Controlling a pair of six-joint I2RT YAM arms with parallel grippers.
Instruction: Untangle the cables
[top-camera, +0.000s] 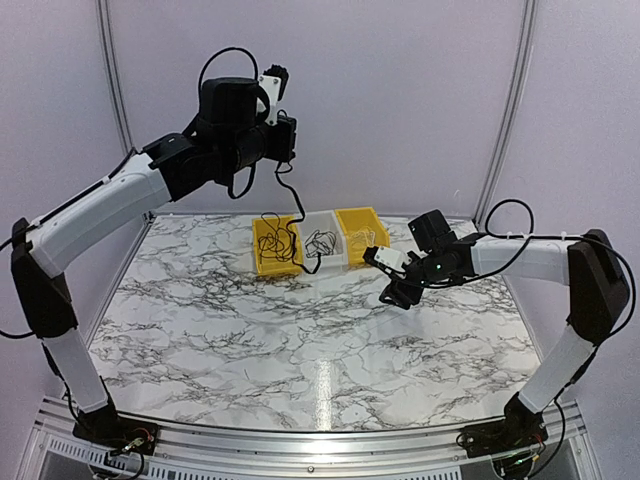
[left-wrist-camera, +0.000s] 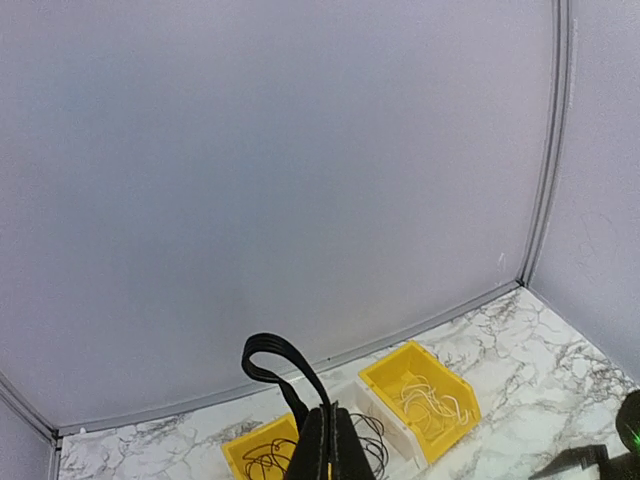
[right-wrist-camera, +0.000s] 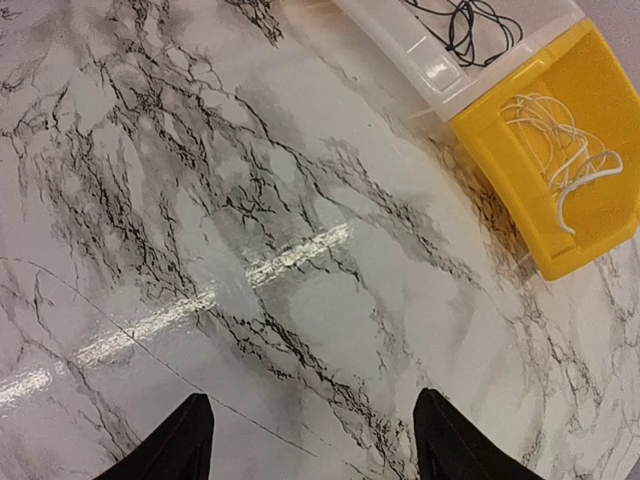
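High over the bench (top-camera: 250, 350), one cable (left-wrist-camera: 268, 343) is pinched in the shut-tight left claw (top-camera: 288, 150) and hangs down in front of the bins, where more cables (top-camera: 275, 243) are piled. The right claw (right-wrist-camera: 312, 445) is spread wide, low over the bench.

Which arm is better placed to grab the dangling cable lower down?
Probably right. The right end effector hangs open and low over the table, free to reach in. The left end effector is raised high, shut on the cable, which trails down in front of the bins.
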